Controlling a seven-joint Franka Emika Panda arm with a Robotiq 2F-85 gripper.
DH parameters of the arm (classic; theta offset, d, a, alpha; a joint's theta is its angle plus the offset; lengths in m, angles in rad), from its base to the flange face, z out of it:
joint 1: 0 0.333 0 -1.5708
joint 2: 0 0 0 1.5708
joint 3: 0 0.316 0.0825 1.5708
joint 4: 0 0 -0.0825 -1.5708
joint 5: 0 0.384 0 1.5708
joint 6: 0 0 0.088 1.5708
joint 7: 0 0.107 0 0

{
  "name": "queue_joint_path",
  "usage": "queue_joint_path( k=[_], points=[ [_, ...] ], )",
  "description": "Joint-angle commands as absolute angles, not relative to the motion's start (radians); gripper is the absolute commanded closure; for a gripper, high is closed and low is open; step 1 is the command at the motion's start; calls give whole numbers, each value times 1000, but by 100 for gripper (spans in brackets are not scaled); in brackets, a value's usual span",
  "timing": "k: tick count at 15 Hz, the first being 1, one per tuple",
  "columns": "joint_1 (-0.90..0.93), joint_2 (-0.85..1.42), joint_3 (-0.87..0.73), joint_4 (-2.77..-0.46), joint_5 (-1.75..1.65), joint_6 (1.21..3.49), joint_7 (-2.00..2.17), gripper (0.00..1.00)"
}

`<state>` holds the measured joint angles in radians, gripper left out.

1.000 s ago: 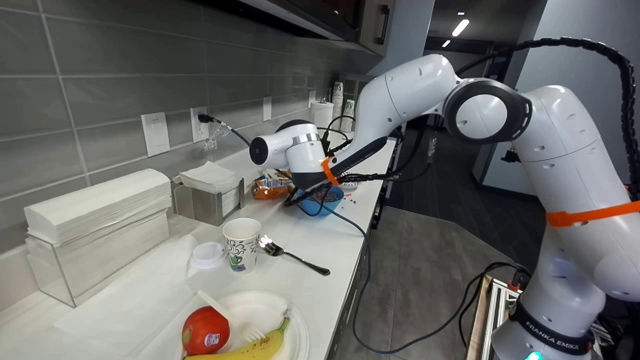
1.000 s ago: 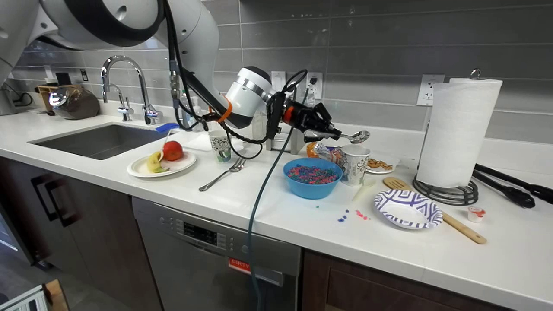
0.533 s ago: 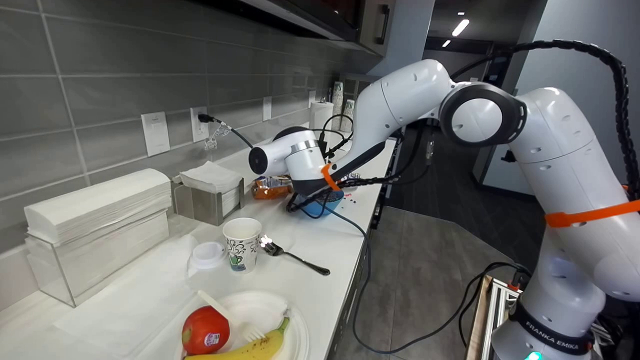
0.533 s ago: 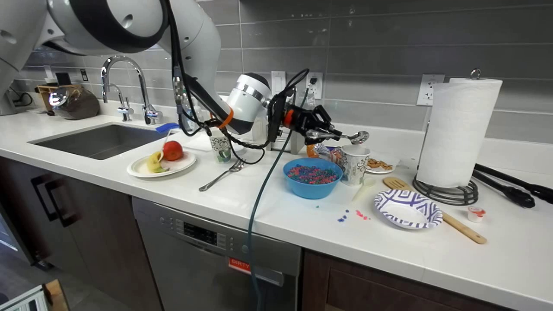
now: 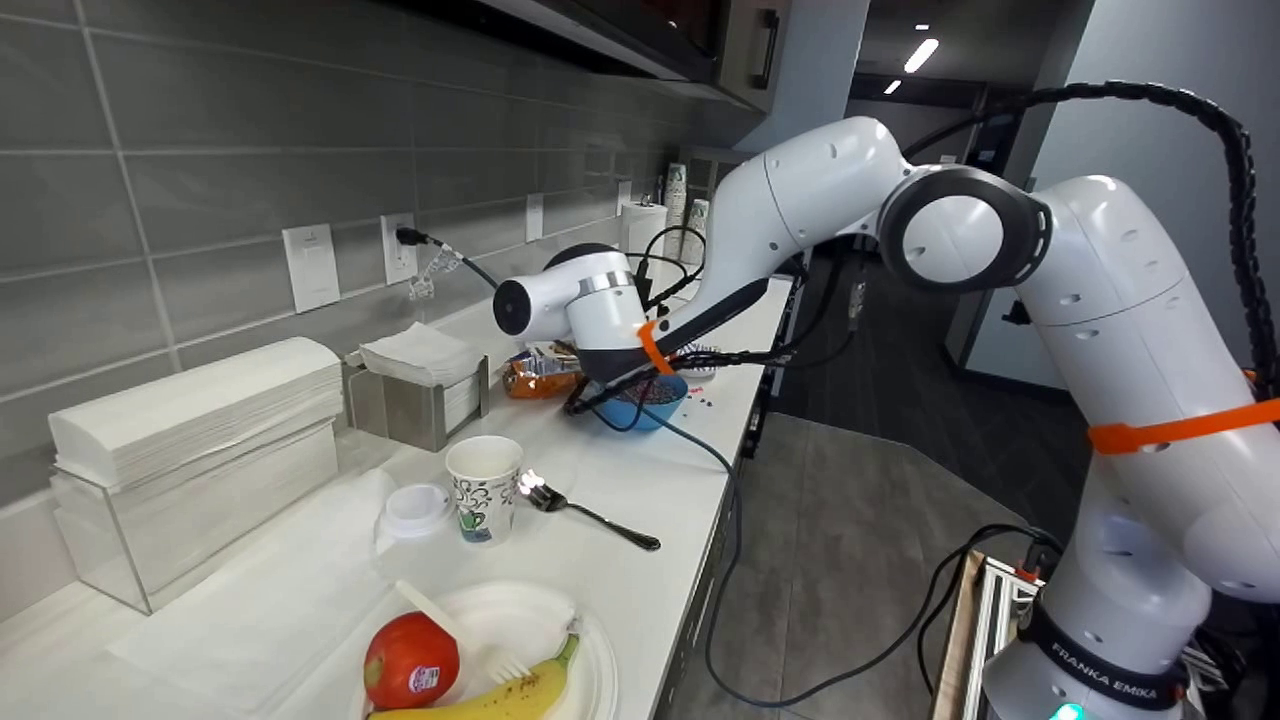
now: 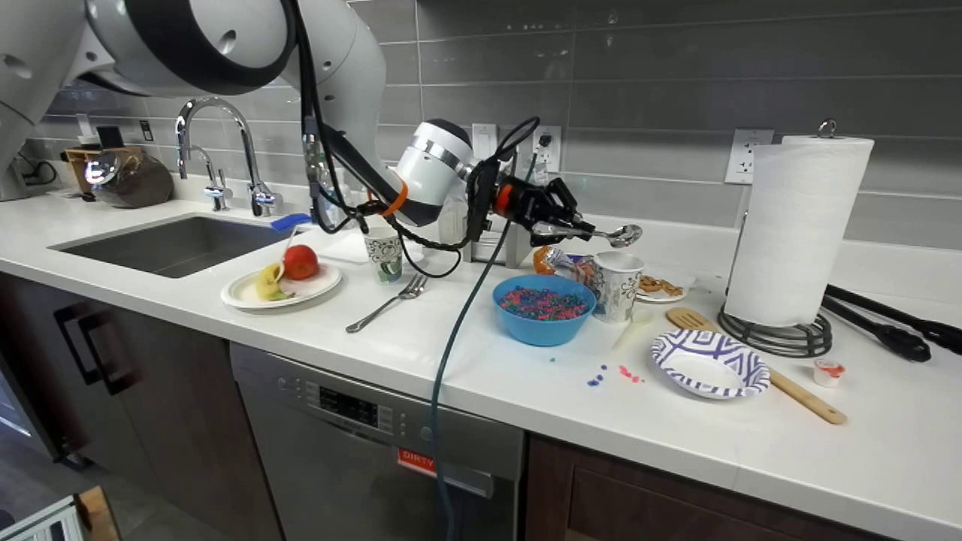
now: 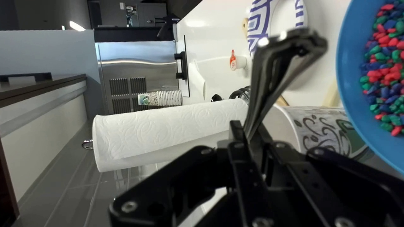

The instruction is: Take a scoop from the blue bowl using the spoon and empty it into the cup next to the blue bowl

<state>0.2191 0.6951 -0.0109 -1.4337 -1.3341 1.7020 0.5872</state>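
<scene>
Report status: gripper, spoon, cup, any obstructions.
Gripper closed on spoon. Spoon's head shows above cup beside blue bowl in an exterior view; load unclear. Nothing seen in between.

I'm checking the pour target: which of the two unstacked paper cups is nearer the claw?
The patterned cup beside the blue bowl; the other cup, patterned alike, stands farther away, by the metal fork.

One gripper [image 7: 252, 134], one metal spoon [image 6: 624, 236] and one blue bowl [image 6: 543, 331] are visible. Free-standing paper cups [image 6: 621, 293] [image 6: 387, 259] number two; stacks of paper cups [image 5: 676, 190] [image 5: 695, 235], two; patterned dish [image 6: 710, 373], paper-towel roll [image 6: 800, 233], red fruit [image 5: 411, 660], banana [image 5: 505, 695] and wooden utensil [image 6: 808, 400], one each.
</scene>
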Motion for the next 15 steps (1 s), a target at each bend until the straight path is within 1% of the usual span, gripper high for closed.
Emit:
queue_joint_path(
  k=[1,5,9,15],
  points=[
    [176,664,33,-1418,-1227,1705,591,97],
    [156,623,42,-1412,-1091,1736,678,97],
    [153,586,28,-1422,-1025,1757,763,97],
    [132,543,19,-1456,-968,1899,874,97]
  ],
)
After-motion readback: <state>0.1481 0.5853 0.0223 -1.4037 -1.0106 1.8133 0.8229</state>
